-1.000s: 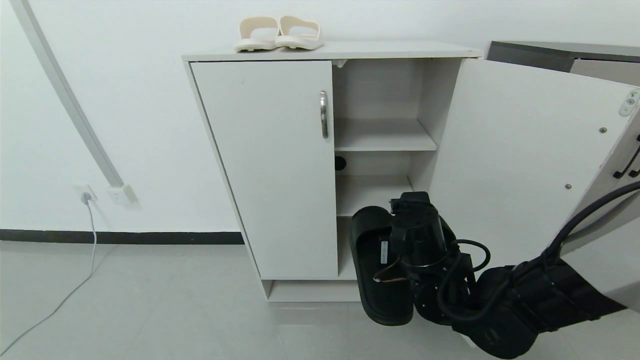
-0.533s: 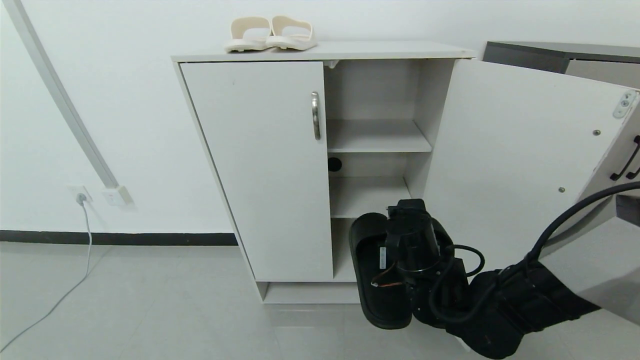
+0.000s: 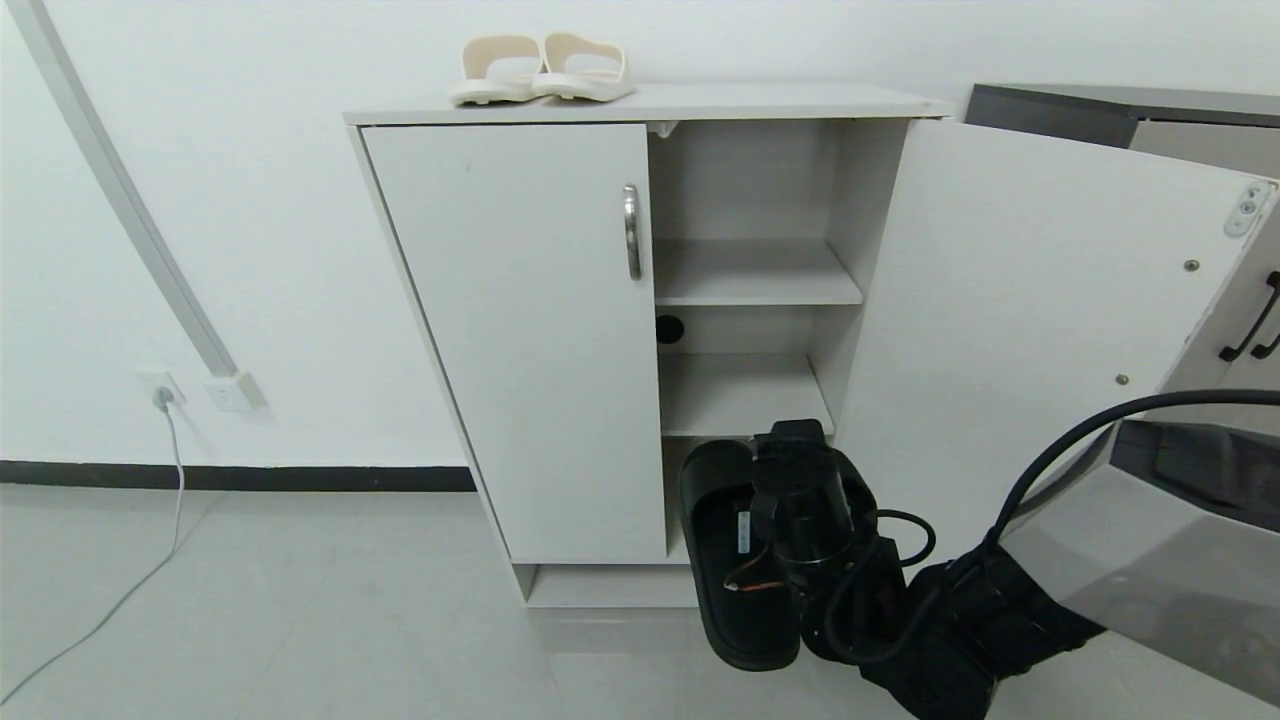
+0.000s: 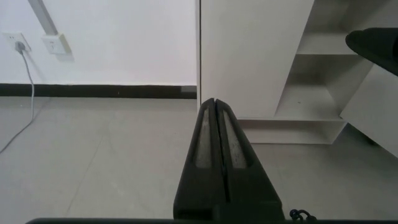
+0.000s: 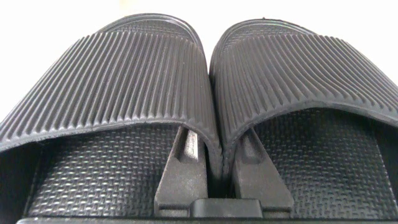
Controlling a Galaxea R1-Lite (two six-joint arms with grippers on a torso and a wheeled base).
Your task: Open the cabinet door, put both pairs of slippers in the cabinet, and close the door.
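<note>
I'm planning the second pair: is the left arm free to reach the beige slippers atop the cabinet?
Probably yes. The left end effector is shut and empty, and the beige slippers lie uncovered atop the cabinet, near its front edge, though it sits low.

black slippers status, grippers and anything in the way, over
Right gripper shut on black slippers, low before the cabinet opening. Left gripper shut, empty, low over floor. Beige slippers on cabinet top; right door open.

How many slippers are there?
4. Two cream slippers lie side by side on top of the cabinet. Two black slippers are pinched together in the right gripper, low before its open side.
</note>
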